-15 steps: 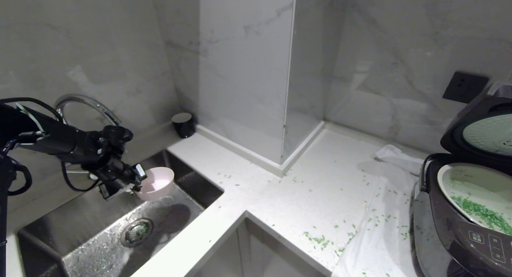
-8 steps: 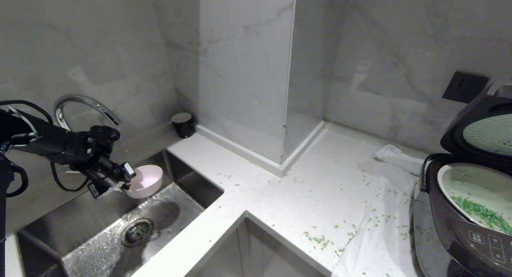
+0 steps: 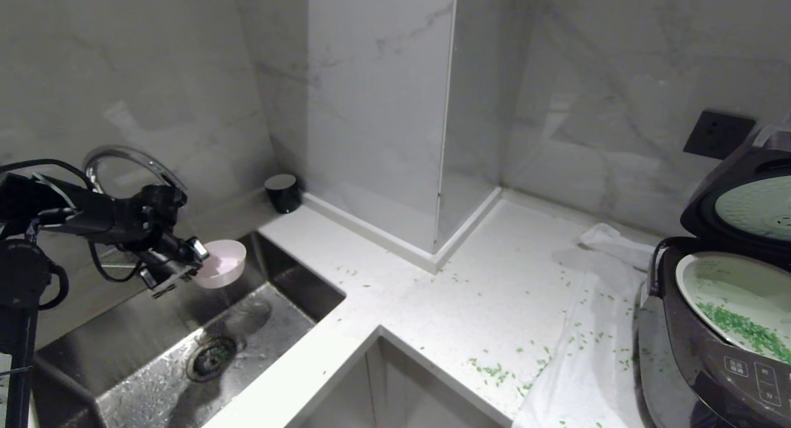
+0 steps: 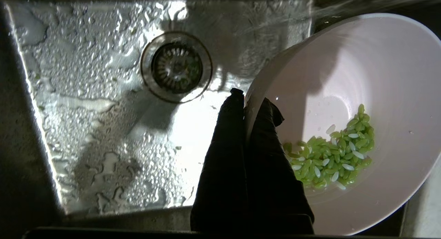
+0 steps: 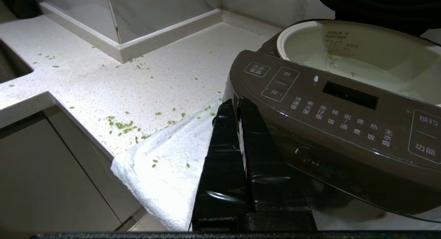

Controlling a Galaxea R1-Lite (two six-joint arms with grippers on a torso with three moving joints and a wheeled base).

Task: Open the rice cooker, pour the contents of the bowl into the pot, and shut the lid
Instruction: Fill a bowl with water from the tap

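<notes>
Since a second ago your left gripper (image 3: 196, 261) has carried the bowl (image 3: 221, 271) back toward the left side of the sink (image 3: 185, 366); in the head view it now hangs nearer the tap (image 3: 133, 162), above the drain (image 3: 212, 357), with the rest of the scene unchanged. The jaws are pinched tight on the bowl's rim, one finger inside and one outside, as the left wrist view shows, and a small heap of green grains (image 4: 330, 156) lies low in the bowl against its wall. The rice cooker (image 3: 717, 329) stands well apart at the far right of the table (image 3: 432, 304), its lid (image 3: 741, 199) up and its pot (image 3: 735, 292) already holding a scatter of green grains; more grains lie loose on the table and on the white towel (image 3: 593, 354) beside the cooker. Your right gripper (image 5: 234, 106) is parked just in front of the cooker's button panel with its jaws closed on nothing. So you seem to be between steps: opening is done, some grains have gone in, and the bowl with its remainder sits over the sink, perhaps for wetting or rinsing, though I cannot tell that for certain. The next move calls for keeping the bowl level so the grains do not slide out and bringing it further toward the tap, still over the sink; later come carrying it across the table to the open pot, tipping it there, and only then shutting the lid.
</notes>
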